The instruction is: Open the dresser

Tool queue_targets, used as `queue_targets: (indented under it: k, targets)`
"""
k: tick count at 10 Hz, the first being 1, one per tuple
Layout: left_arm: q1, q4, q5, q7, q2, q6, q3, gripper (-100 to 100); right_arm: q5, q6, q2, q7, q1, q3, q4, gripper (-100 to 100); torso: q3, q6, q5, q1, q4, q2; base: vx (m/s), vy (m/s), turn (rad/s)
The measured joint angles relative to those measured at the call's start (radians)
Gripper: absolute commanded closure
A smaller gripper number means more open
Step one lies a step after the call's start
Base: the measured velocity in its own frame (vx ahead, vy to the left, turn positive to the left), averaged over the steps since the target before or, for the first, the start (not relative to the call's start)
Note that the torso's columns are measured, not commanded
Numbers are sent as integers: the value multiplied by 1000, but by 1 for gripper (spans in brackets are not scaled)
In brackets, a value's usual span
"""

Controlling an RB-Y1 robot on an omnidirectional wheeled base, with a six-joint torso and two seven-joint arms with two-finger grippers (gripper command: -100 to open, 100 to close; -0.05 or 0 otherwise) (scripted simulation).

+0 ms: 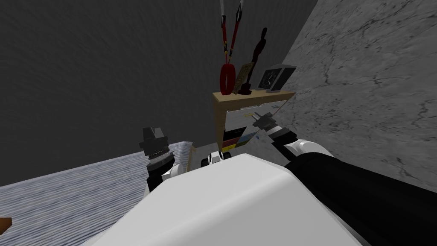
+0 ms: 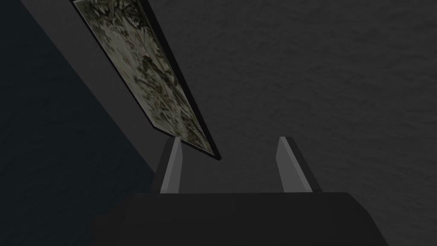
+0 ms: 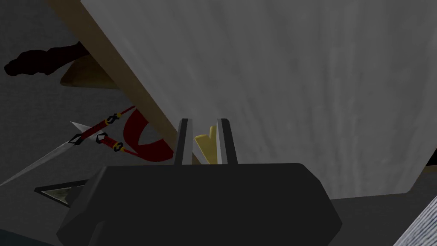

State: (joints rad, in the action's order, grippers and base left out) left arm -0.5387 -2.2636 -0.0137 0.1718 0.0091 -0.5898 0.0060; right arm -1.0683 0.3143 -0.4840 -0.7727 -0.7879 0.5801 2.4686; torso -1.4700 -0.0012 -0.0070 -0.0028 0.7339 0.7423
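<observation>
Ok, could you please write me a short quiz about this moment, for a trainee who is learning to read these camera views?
1. Multiple choice: what does the right end effector grip on the dresser?
A) the yellow handle
B) the edge of its top
C) nothing
2. True or false: the left end effector is shut on a drawer.
3. Fill in: the clock and the dark figurine stand on the dresser's ____.
Key: 1 A, the fingers press the handle's sides. 2 false, its fingers stand open, apart from the dresser. 3 top.
</observation>
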Motion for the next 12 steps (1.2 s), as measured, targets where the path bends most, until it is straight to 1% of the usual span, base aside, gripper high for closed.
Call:
queue_targets:
  k: [3,5,6,7,8,9,12]
  targets:
    - [0,0,0,0,0,0,0,0,-1,2,-2,6,-14,-2,14,100,-12,-1,7,5,0,-14,-140,0,-44]
    - [0,0,0,0,0,0,0,0,-1,0,-9,11,-18,-1,20,100,-5,0,3,2,0,-6,-193,-12,-32]
    - [0,0,0,0,0,0,0,0,-1,0,-11,14,-23,-1,23,-100,-4,-1,3,3,0,-6,-97,25,55]
    - [0,0,0,0,0,0,0,0,10,0,-21,27,-34,25,23,-100,-8,0,5,4,1,-10,-15,42,73]
    - [0,0,0,0,0,0,0,0,21,-3,-43,48,-39,53,15,-100,-12,0,8,4,1,-14,16,41,48]
    - [-1,0,0,0,0,0,0,0,30,-12,-62,71,-51,81,19,-100,-12,1,8,4,2,-12,19,40,38]
    - [0,0,0,0,0,0,0,0,60,-29,-115,130,-67,160,7,-100,-5,1,7,3,5,-2,-2,38,52]
